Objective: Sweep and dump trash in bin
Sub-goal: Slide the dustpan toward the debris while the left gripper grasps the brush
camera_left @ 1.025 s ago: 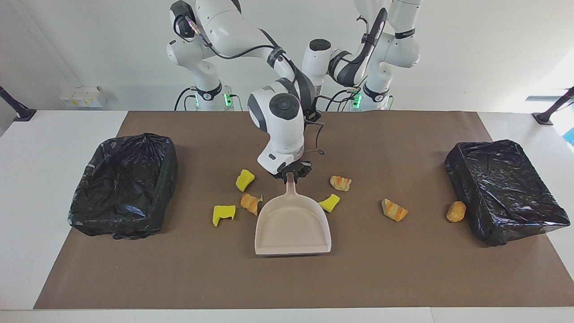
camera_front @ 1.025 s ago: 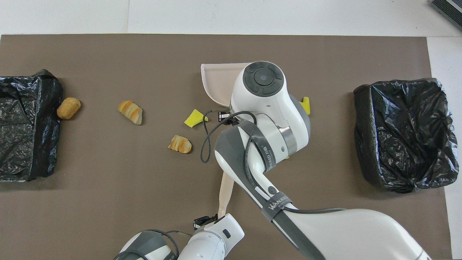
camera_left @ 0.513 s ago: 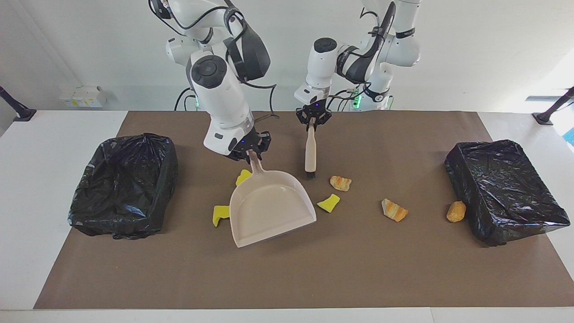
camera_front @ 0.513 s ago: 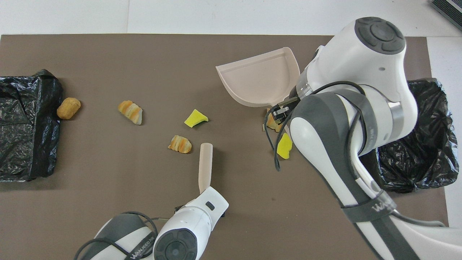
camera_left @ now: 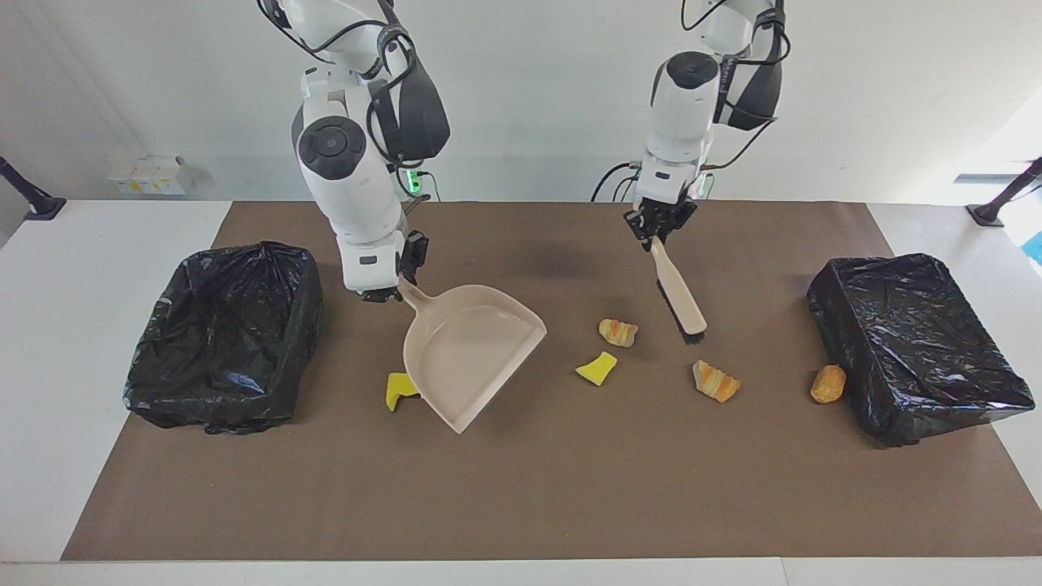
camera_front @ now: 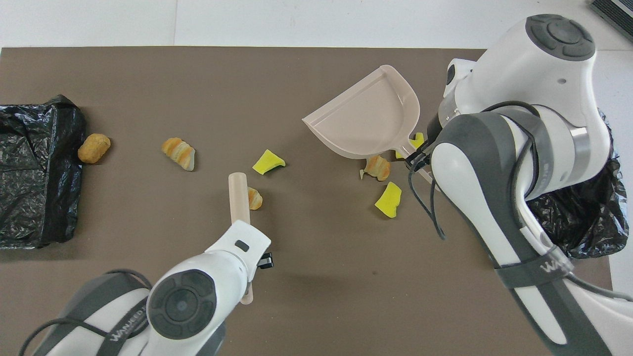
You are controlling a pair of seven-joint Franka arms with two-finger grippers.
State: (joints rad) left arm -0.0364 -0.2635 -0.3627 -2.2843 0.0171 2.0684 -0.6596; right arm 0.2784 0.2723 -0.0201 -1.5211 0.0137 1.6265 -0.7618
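Beige plastic dustpan [camera_left: 472, 354] in right gripper [camera_left: 389, 291], slim brush [camera_left: 680, 289] in left gripper [camera_left: 658, 229].

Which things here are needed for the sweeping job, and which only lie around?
Needed: dustpan in right gripper; brush in left gripper; yellow and bread-like trash chunks; two bag-lined bins.
Only lying around: white box; black stands at the table's corners.

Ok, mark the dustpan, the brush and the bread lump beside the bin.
dustpan [camera_left: 472, 350], facing view, middle of its tray
brush [camera_left: 680, 295], facing view, its handle
bread lump [camera_left: 828, 383], facing view, its middle
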